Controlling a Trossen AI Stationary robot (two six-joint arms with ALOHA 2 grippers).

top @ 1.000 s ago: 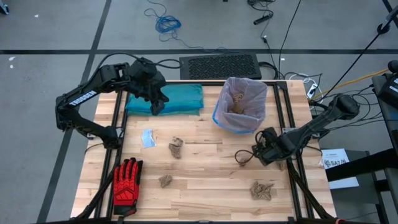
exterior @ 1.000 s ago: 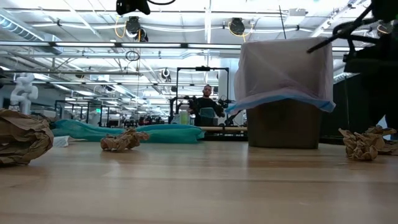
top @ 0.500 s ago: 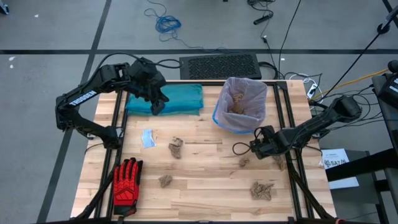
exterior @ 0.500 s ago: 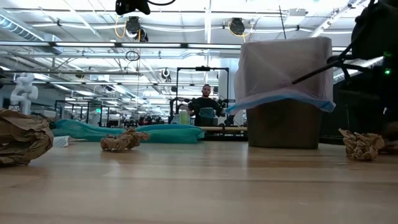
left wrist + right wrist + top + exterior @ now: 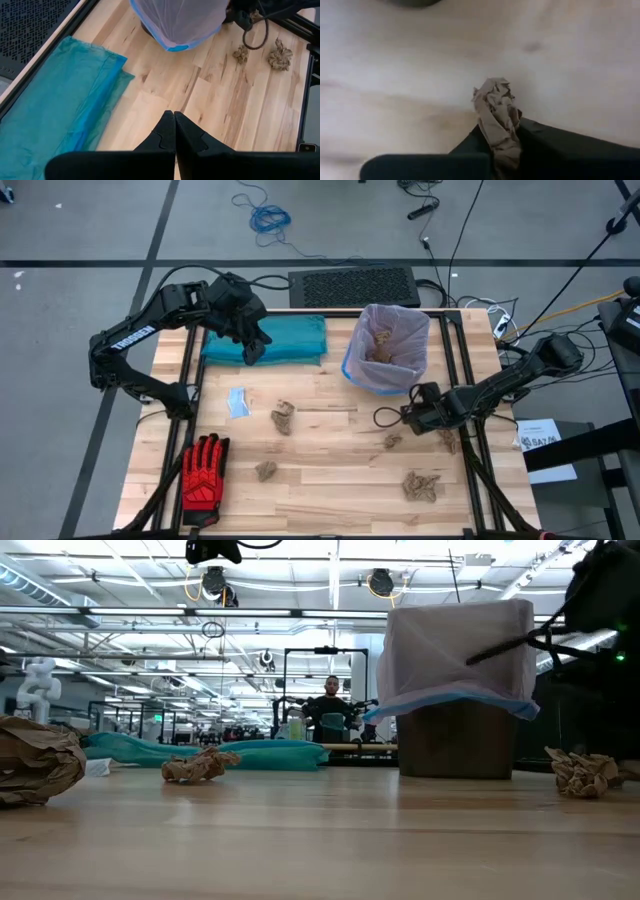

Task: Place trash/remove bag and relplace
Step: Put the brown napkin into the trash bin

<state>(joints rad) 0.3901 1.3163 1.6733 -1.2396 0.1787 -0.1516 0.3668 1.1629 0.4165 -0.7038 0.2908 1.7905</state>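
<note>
Now that the right claw [image 5: 504, 145] has snapped shut, a paper wad [image 5: 496, 117] is pinched.
Next it's probably carried to the lined bin [image 5: 386, 348]; left claw [image 5: 174, 131] is parked, pressed together, above the desk [image 5: 330, 480].

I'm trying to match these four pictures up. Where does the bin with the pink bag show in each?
High: bin, upper right of the table.
Low: right of centre.
Left wrist: top centre, cut off.
Right wrist: not in it.
Shared landmark: teal bag.

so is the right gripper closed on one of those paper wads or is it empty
Shut on a wad. In the right wrist view, the right gripper pinches a crumpled brown paper wad between its dark fingers.
</note>
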